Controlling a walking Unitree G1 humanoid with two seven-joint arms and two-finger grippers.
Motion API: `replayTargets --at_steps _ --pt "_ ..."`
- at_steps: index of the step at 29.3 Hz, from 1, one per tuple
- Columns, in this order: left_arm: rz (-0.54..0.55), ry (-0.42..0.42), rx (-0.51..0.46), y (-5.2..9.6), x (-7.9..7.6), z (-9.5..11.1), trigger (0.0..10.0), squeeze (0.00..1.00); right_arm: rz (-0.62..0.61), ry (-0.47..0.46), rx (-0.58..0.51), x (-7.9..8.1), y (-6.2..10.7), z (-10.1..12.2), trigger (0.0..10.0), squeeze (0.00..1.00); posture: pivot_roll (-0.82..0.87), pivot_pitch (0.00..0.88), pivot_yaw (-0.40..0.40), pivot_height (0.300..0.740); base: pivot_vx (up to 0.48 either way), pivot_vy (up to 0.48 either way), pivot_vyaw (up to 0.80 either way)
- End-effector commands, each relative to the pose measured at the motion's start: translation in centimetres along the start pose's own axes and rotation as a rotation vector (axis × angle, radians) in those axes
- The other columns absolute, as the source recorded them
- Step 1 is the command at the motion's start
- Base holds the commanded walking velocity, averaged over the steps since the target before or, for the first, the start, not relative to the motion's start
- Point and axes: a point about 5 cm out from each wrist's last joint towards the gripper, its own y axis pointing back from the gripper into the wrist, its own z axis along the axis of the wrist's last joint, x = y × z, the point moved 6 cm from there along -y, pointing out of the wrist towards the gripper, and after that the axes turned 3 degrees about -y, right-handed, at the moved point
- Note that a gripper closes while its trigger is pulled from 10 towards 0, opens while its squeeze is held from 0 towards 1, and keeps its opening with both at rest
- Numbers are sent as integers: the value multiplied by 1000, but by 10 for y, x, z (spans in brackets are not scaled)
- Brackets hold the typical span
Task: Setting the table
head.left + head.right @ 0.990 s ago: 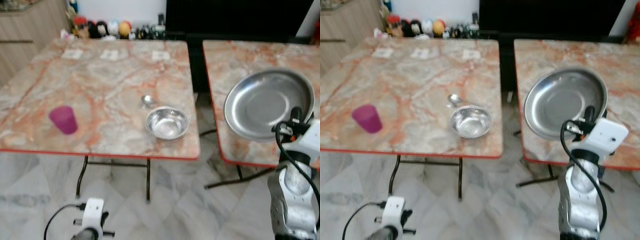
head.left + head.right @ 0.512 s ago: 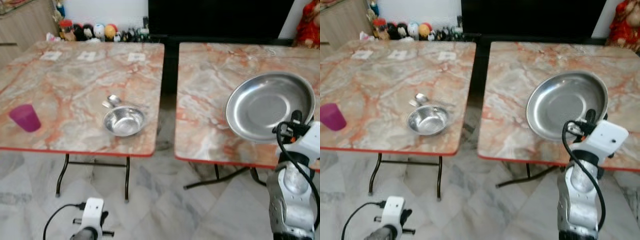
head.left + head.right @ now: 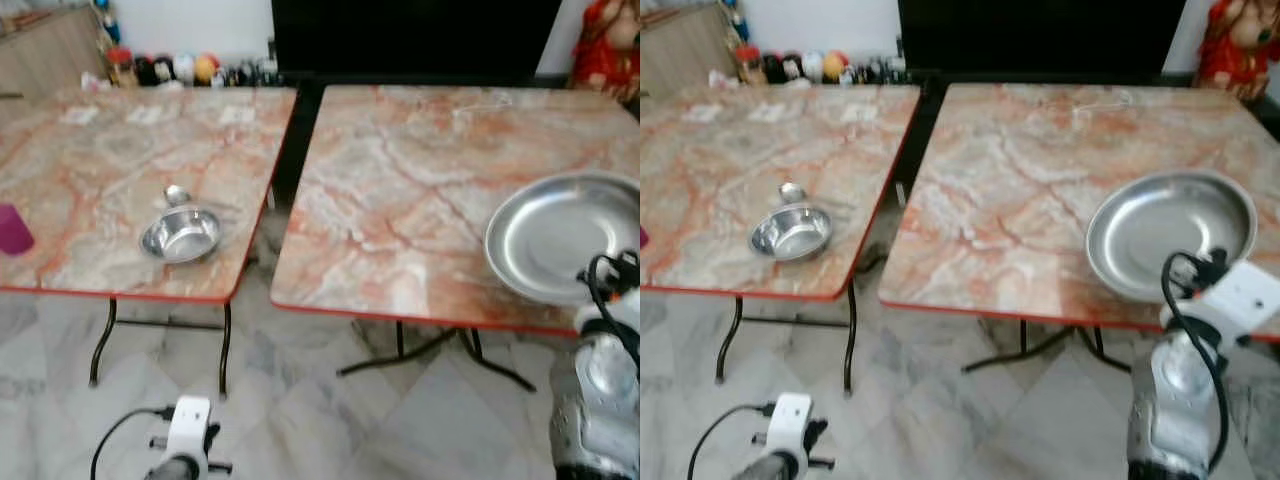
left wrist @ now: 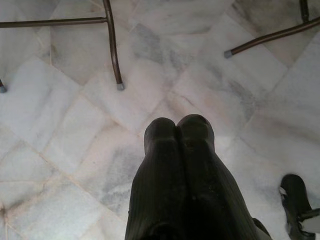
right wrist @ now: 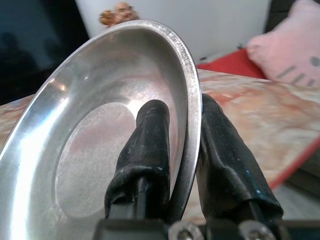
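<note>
Camera has swung right: the bowl now sits far left of the right gripper, which stays clamped on the steel plate's rim over the right table. Plate carried, not yet placed. Left gripper hangs idle, fingers together, holding nothing.

We see even, soft indoor light, slight motion blur in both eye views. Steel plate shows pale glare w/ blurred bg behind it. Floor tiles look dimmer, fairly sharp.

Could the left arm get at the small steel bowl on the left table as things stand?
Probably not without moving closer. The left gripper hangs low over the floor, fingers shut, below the table edge. The small steel bowl sits on the left table with a spoon beside it, but only distance and height stand in the way.
</note>
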Motion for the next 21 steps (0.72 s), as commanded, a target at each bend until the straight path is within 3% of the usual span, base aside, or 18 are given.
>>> replayTargets --at_steps 1,3,12,21 --pt "2 -4 27 2 4 -8 10000 0 -9 -32 -12 2 -1 4 10000 0 -48 49 28 740 0 0 0" --pt "3 -5 29 3 4 -8 10000 0 -19 -36 -1 1 -1 2 10000 0 -49 56 29 740 0 0 0" --pt "6 -2 36 3 4 -10 10000 0 -32 -60 32 2 0 -6 10000 0 -44 66 27 740 115 0 -769" --pt "9 -2 46 4 5 -13 10000 0 -30 -70 29 6 0 -7 10000 0 -43 65 26 740 212 0 0"
